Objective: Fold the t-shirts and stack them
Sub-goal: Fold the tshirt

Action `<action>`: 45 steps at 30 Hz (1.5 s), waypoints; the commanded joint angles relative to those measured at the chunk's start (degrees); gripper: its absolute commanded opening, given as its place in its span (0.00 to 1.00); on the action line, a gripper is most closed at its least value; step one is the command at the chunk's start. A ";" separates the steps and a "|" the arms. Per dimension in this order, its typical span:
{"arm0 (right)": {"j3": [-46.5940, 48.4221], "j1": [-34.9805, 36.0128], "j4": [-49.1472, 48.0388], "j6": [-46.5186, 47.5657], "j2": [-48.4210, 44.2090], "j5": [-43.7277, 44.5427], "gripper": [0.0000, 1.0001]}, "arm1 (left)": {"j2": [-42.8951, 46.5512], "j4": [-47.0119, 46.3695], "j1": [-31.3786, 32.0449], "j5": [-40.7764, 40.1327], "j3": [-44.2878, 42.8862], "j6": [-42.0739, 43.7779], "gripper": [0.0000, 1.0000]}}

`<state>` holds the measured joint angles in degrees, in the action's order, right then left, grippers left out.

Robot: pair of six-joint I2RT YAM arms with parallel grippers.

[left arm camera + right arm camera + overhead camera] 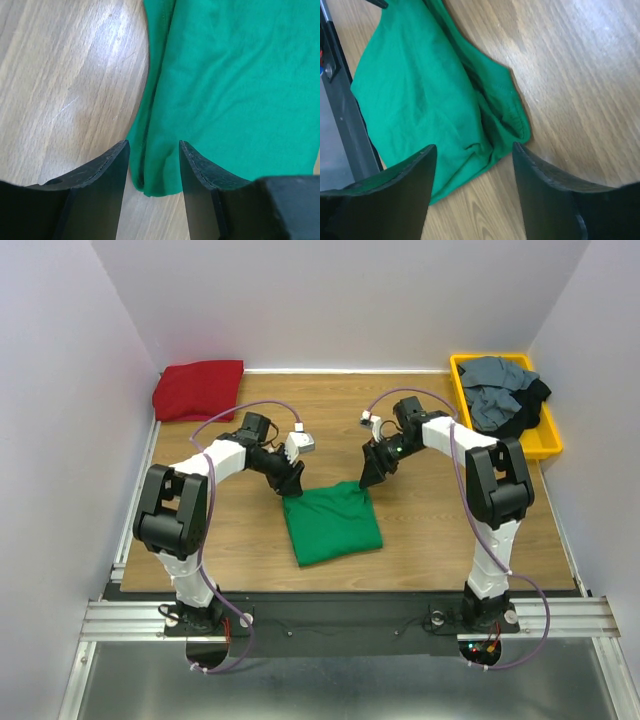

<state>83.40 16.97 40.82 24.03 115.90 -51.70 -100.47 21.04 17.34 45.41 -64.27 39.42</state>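
Note:
A bright green t-shirt (pixel 332 523) lies folded into a rough square on the wooden table in front of the arms. My left gripper (pixel 291 485) is open at its far left corner, and the green cloth (pixel 225 75) lies under and between the jaws in the left wrist view. My right gripper (pixel 367 478) is open at the shirt's far right corner, just above the green cloth (pixel 420 90). A folded dark red t-shirt (pixel 198 389) lies at the far left corner. Slate grey and black t-shirts (pixel 505 392) are heaped in the tray.
A yellow plastic tray (pixel 551 435) stands at the far right corner of the table. White walls close in the back and both sides. A metal rail (pixel 330 615) runs along the near edge by the arm bases.

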 commanded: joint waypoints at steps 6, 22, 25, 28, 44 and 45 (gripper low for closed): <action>2.38 0.43 -1.88 -2.58 2.75 -4.81 0.35 | -4.11 1.02 0.32 -0.49 -1.64 0.92 0.29; 5.64 -1.24 -11.55 -19.37 10.14 3.25 0.01 | -10.27 0.76 -1.52 -4.97 -7.70 2.51 0.00; 5.02 -2.38 -13.48 -20.69 10.05 5.21 0.01 | -11.59 -1.00 -1.96 -7.00 -9.11 1.01 0.00; 4.67 -3.78 -14.80 -21.48 9.26 4.60 0.01 | -12.56 -0.56 -2.66 -6.56 -11.74 1.10 0.00; 9.68 -4.40 -18.58 -23.77 6.36 17.33 0.54 | -13.10 -8.63 -10.48 -1.91 -21.43 -13.04 0.42; 9.68 -4.49 -18.67 -23.86 4.10 18.21 0.60 | -11.44 -9.78 -11.10 -1.21 -20.55 -14.44 0.43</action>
<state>90.72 13.39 25.21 0.38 125.12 -41.23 -118.93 17.23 9.61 40.75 -83.90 32.69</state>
